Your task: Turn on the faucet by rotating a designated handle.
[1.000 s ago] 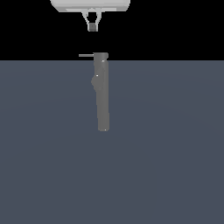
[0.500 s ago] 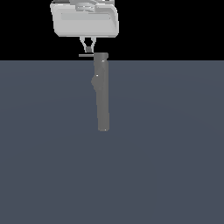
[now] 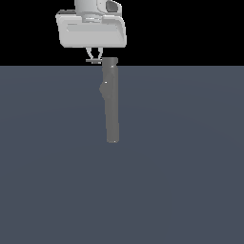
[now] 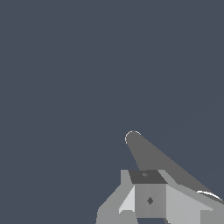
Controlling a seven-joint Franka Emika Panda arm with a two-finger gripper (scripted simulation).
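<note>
Slate-blue floor (image 3: 181, 181) filled the lower part of the exterior view, flat and bare, with black behind it. Up from that floor rose the faucet (image 3: 111, 102), a tall, narrow grey column with a small bump on the side facing the exterior view's left. And right at its top, there it was: the handle (image 3: 91, 61), a thin pale rod poking out sideways toward the exterior view's left, far slimmer than the column.

The gripper (image 3: 94, 55) hung directly over that rod, its white body filling the space above and its two slim fingers pointing down, tips at or just above the rod. They were closed together at the rod with nothing to be seen between them, but at this size I could not tell whether they were clamped on it or only next to it. The wrist view gave no help: it showed the column (image 4: 153, 159) foreshortened from above and blocky grey finger parts (image 4: 148, 197), with the rod itself not picked out.

Judging by looks, the handle should be rigid and light, turning about the column's top; smooth and thin, it could slip from a loose pinch. Best purchase would likely be out toward its free end, where a sideways push gets the most leverage.
</note>
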